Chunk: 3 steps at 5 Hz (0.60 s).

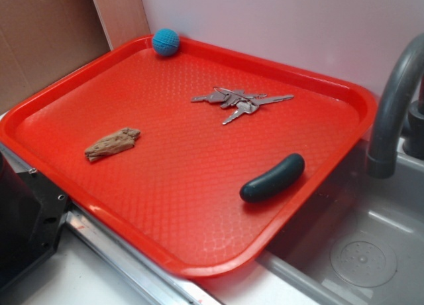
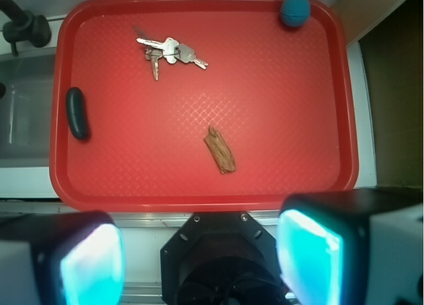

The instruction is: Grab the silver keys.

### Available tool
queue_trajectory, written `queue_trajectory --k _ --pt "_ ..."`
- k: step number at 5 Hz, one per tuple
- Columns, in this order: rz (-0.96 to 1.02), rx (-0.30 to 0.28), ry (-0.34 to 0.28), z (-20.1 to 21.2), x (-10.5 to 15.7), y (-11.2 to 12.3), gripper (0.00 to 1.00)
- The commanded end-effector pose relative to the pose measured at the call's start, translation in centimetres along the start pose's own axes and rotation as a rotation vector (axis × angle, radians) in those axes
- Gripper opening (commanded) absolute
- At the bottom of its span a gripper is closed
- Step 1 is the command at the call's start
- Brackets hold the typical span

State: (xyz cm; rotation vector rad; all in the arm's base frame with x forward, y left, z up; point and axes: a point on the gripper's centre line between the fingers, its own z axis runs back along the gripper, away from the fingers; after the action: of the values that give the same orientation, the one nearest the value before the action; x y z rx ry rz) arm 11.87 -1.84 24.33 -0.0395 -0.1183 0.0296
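Observation:
The silver keys lie flat on the red tray, toward its far side; in the wrist view the silver keys sit near the tray's upper left. My gripper hangs high above the near side of the tray, over the robot's black base, far from the keys. Its two fingers with teal pads stand wide apart with nothing between them. The gripper itself does not show in the exterior view.
On the tray also lie a brown wood-like chunk, a dark green pickle and a blue ball in the far corner. A grey faucet and a sink stand right of the tray. The robot base is at lower left.

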Motion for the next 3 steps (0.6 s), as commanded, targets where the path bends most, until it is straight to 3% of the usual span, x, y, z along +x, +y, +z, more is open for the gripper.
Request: queue_trajectory --k 1,2,3 --pt "0.000 0.000 0.000 0.0 0.0 0.0 1.00" --pt "-0.259 0.079 -0.113 -4.4 4.1 -1.6 1.00" --pt "-0.496 0.113 -0.172 -6.5 6.2 -2.4 1.00"
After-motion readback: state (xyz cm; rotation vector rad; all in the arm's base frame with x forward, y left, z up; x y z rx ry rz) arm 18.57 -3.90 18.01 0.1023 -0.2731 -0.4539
